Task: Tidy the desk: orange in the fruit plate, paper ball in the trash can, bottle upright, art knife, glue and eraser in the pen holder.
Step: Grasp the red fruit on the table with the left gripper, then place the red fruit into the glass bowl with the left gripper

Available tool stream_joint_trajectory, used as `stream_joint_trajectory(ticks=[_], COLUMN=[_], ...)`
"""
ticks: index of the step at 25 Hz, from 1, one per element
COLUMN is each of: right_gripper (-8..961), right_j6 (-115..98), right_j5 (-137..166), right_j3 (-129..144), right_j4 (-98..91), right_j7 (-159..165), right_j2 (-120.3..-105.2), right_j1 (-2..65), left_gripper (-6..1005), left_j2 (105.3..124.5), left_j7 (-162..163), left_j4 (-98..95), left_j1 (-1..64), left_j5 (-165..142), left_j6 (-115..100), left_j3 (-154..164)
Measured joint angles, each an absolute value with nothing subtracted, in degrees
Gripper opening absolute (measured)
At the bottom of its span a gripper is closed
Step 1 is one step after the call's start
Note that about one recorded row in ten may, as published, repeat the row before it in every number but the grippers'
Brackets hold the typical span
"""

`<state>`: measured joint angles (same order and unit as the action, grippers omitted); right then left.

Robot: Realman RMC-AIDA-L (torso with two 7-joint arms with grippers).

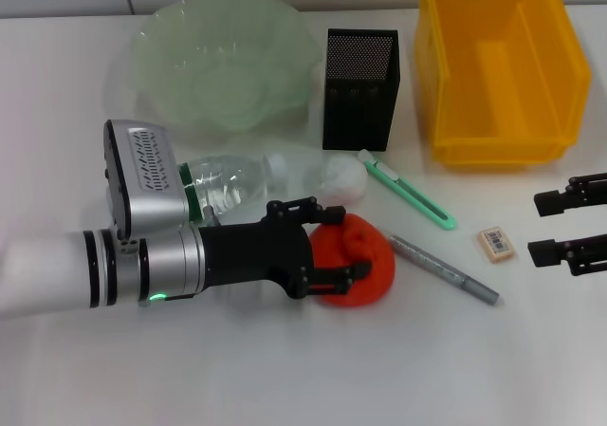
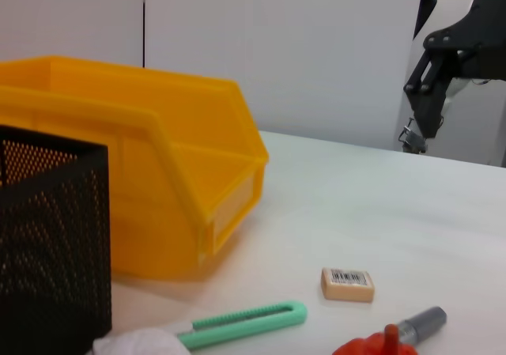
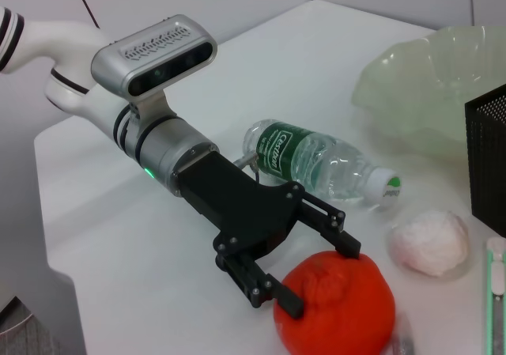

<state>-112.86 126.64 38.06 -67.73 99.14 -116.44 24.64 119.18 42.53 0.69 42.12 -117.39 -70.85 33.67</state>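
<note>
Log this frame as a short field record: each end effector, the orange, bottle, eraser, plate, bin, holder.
left end effector: fingers either side of the orange, on the table
right end effector: open, idle at the table's right edge
orange: on the table, not yet in the fruit plate
bottle: lying on its side
eraser: on the table
trash can: nothing seen inside
pen holder: upright

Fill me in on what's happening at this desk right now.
The left gripper is at the orange, fingers open on either side of it, not yet closed. The fruit plate holds nothing. The bottle lies on its side beside the paper ball. The eraser and art knife lie on the desk, outside the pen holder. The right gripper waits open near the eraser.
</note>
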Motion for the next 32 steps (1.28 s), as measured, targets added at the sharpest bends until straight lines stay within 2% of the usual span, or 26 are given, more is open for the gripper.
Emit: stream_joint_trajectory(ticks=[6,11,18,23,25,32], right_gripper=[726,726,726,726,726,727], right_j6=[-112.6,-112.2,-111.5,-111.5,-111.5,-110.8], right_j5=[126.7,126.7,126.7,126.7,126.6,126.3], right_j3=[38.1,38.0,38.0,38.0,38.0,37.9], right_j4=[-67.8,-67.2,-67.0,-67.0,-67.0,-66.2], right_j7=[99.1,98.7,98.5,98.5,98.3,95.7], right_j2=[-116.76,-116.91,-116.9,-117.26,-117.32,-118.33], right_j1=[24.6,24.3,23.9,23.8,23.8,24.2], left_gripper=[778,596,431,177,126,99], left_j2=[119.18,119.18,119.07,118.78,118.73,118.71], left_j7=[42.4,42.4,40.8,43.8,46.5,56.8], left_j4=[0.3,0.2,-0.2,-3.3,-6.6,-23.6], left_j1=[42.1,42.0,41.1,39.5,38.2,33.1], left_j5=[-117.4,-117.5,-117.1,-117.1,-117.0,-107.9], left_j6=[-70.8,-70.6,-73.4,-77.8,-81.9,-89.1], left_j3=[33.1,33.2,32.4,32.3,32.0,30.2])
